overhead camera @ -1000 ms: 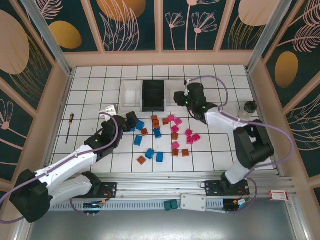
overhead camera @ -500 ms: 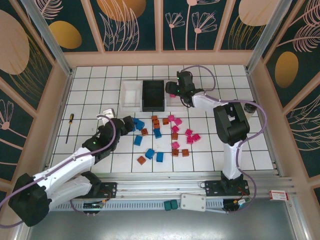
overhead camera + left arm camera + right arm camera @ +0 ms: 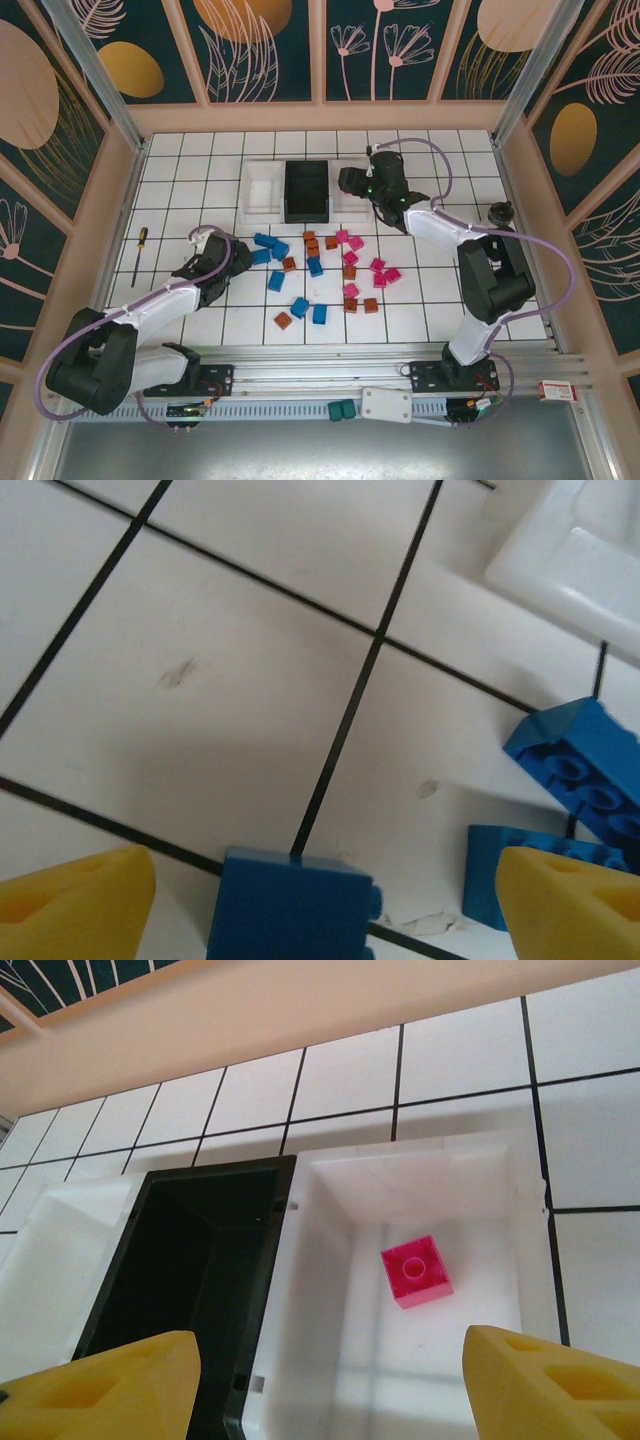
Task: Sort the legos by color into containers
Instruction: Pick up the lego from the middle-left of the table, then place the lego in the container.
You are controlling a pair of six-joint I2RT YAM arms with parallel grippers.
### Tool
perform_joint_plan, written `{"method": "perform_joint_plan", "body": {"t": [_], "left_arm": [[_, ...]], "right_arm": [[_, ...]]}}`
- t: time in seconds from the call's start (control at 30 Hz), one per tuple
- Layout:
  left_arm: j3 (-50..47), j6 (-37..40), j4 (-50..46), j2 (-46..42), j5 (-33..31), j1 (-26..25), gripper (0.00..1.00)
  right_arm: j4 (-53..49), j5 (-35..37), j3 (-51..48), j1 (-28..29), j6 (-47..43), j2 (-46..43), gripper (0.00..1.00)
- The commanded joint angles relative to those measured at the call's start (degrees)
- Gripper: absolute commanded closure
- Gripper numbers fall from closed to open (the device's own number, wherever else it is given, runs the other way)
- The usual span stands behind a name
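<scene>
Sorting looks barely begun in the top view: most legos (image 3: 316, 267) are scattered over the tiled table (image 3: 180, 180), the left gripper (image 3: 240, 260) is parked by the blues, and the right gripper (image 3: 350, 183) is held over the containers (image 3: 306, 192). On the left wrist, the jaws are spread wide and empty around a blue brick (image 3: 290, 912), so closing on it is probably called for. On the right wrist, the fingers are gaped with nothing held above a white bin (image 3: 420, 1155), where one pink brick (image 3: 415, 1270) lies.
</scene>
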Motion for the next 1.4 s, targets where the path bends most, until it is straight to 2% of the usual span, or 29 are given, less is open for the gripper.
{"method": "perform_joint_plan", "body": {"t": [0.0, 0.17, 0.33, 0.67, 0.87, 1.07, 1.27, 1.37], "left_arm": [[-0.2, -1.2, 1.7, 0.1, 2.8, 0.3, 0.21], [0.3, -1.6, 0.2, 2.5, 4.1, 0.5, 0.24], [-1.5, -1.5, 0.9, 4.7, 4.8, 0.5, 0.35], [1.3, 0.4, 0.0, 3.5, 4.7, 0.5, 0.72], [10.9, 2.3, 0.4, 0.7, 9.1, 0.4, 0.75], [27.0, 5.5, 1.8, 13.0, 9.8, 0.2, 0.75], [43.7, 9.2, -1.8, 29.9, 3.0, 0.4, 0.76], [49.2, 9.2, -3.2, 34.9, 1.9, 0.8, 0.76]], "right_arm": [[1.6, 0.1, -2.1, 0.0, 0.0, -2.4, 0.29], [2.2, 0.1, -3.3, -0.4, 0.1, -3.5, 0.29], [2.9, 0.1, -4.6, -1.1, 0.5, -4.2, 0.29], [3.9, -1.0, -8.4, -1.5, 1.7, -6.1, 0.3], [5.8, -2.4, -13.6, -1.5, 3.1, -9.8, 0.3], [5.6, -2.0, -17.7, -1.5, 3.7, -12.2, 0.29], [4.1, -2.2, -20.8, -1.4, 4.4, -16.0, 0.3], [3.7, -3.1, -22.8, -1.3, 4.9, -18.6, 0.29]]}}
